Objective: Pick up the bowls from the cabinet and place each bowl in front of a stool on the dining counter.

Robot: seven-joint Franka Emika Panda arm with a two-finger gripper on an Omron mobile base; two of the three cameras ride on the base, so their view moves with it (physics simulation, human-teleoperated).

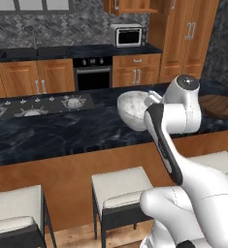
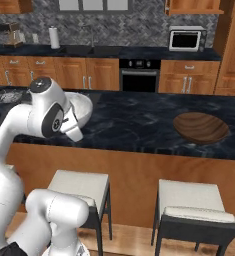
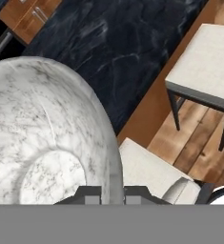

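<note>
My gripper (image 3: 112,194) is shut on the rim of the grey-white marbled bowl (image 3: 42,133), one finger inside and one outside. It holds the bowl (image 1: 132,107) tilted just above the dining counter (image 1: 62,133), beside the white wrist. The right base view shows the same bowl (image 2: 81,107) behind the hand, over the black counter top (image 2: 134,125). The dark wooden bowl (image 2: 201,127) rests upright on the counter to the right (image 1: 219,105), in front of a stool (image 2: 191,200). A brown wall unit (image 2: 194,6) hangs above the microwave; I cannot tell if it is the cabinet.
White-cushioned stools (image 1: 122,186) (image 1: 13,208) (image 2: 81,186) stand along the counter's wooden front. A stove top (image 1: 38,104) lies on the same counter, to the left of the bowl. A microwave (image 2: 187,38), an oven (image 2: 139,75) and drawer cabinets line the back wall.
</note>
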